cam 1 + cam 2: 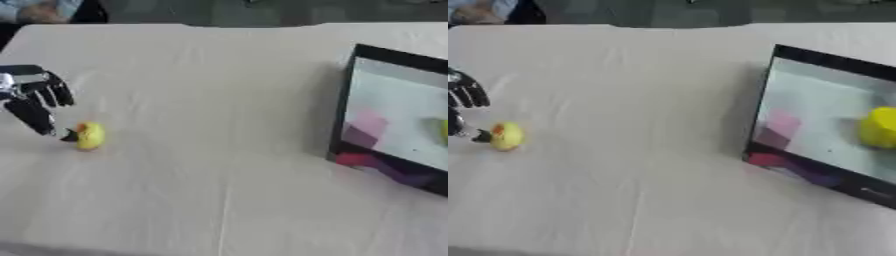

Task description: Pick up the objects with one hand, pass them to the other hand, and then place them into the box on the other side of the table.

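the robot's left hand (35, 102) hangs with fingers spread, grasping nothing, a fingertip just beside a small yellow toy (88, 136) lying on the table (219, 90) to its right; the box (815, 125) stands well apart, across the table.

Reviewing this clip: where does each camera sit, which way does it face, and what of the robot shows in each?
Left eye view: in the head, looking down at the table; left robot hand by the yellow toy.
Right eye view: same head, set slightly rightward; the left robot hand is cut by the frame's edge, and more of the box shows.
Shared: toy, box, table; no right robot hand.
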`<state>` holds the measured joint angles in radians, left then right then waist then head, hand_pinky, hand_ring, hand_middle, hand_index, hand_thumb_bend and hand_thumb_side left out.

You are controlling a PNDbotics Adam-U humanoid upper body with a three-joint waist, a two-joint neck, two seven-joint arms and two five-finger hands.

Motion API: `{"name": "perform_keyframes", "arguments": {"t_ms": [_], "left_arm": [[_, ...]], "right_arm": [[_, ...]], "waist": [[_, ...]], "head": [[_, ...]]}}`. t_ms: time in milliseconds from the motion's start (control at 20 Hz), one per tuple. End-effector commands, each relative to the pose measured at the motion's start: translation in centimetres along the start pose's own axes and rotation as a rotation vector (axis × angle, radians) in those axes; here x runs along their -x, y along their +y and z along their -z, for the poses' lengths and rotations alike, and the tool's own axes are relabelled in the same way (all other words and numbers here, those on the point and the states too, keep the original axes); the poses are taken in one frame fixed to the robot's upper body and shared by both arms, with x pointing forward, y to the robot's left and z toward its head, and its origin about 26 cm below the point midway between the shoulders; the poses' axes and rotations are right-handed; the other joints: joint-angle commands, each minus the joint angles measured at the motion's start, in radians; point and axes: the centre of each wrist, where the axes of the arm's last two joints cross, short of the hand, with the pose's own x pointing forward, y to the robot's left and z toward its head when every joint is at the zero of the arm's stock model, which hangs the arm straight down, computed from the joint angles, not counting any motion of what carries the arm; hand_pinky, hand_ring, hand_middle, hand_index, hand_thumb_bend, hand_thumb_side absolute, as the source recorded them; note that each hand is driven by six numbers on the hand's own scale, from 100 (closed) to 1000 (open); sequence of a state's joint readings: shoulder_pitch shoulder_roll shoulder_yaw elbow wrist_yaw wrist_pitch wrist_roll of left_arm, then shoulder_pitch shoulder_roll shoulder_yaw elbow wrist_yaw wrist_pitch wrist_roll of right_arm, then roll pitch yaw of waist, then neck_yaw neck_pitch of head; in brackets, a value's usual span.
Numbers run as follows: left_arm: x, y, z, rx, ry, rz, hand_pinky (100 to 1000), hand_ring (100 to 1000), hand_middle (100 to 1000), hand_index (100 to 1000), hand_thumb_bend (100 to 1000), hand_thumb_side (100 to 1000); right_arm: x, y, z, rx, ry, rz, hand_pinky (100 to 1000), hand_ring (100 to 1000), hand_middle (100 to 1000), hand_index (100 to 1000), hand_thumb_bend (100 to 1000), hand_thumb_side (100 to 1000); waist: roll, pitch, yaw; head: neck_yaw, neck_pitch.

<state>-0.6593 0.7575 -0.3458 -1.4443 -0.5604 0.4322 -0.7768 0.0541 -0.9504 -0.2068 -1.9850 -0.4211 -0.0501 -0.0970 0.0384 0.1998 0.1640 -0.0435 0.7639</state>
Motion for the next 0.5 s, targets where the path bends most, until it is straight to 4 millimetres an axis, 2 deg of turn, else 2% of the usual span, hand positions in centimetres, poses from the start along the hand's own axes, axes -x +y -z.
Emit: {"name": "perform_keyframes", "arguments": {"t_ms": [50,300,500], "left_arm": [[-0.2,0.6,-0.4,-0.028,0.015,-0.004,776,736,657,722,648,204],[-0.5,-0.1,0.5,-0.014,0.024,0.003,772,736,659,723,658,197],[-0.2,-0.7,1.2,0.018,0.037,0.007,773,740,664,724,627,141]], "right_arm": [[-0.7,-0.2,0.2,-0.007,-0.016,-0.03,1000,1000,869,921,100,635],[-0.6,0.0,0.2,-0.009,-0.017,-0.031,1000,1000,870,922,100,646],[-0.5,0.0,0.1,-0.01,-0.012,-0.032,1000,1000,871,923,100,662]], "waist": [[-0.005,-0.023,0.0],[-0.008,-0.021,-0.001],[-0.007,-0.021,-0.002]], "head": [[0.0,0.006],[0.004,0.006],[0.007,0.006]]}}
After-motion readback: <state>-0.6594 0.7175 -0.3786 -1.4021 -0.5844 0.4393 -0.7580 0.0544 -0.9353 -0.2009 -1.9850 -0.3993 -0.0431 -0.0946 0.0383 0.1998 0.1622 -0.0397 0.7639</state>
